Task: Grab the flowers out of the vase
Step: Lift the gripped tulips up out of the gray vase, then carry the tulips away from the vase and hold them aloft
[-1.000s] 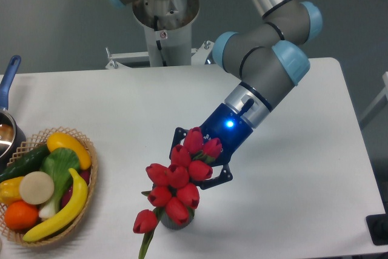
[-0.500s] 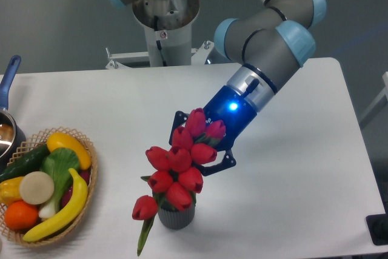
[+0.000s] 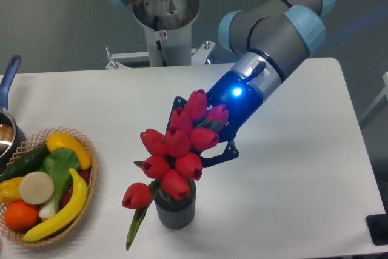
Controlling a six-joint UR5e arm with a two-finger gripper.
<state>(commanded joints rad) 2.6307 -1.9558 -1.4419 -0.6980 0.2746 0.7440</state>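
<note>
The flowers [image 3: 176, 150], a bunch of red tulip buds with green stems, stand tilted up and to the right out of the vase [image 3: 175, 211]. One bud and a leaf droop to the lower left. The vase is small, dark grey and ribbed, near the table's front edge, with the stems' lower ends still in its mouth. My gripper [image 3: 203, 133] reaches down from the upper right with a blue light glowing on its wrist. Its black fingers [image 3: 228, 152] sit on either side of the bunch's upper part, shut on it. The buds hide the fingertips.
A wicker basket [image 3: 92, 173] of fruit and vegetables stands at the left. A metal pot with a blue handle [image 3: 8, 72] is cut off by the left edge. The robot base [image 3: 162, 23] rises behind the table. A dark object [image 3: 378, 228] sits at the lower right corner.
The gripper and the bunch have risen. More of the vase shows below the buds, and it has stayed on the table.
</note>
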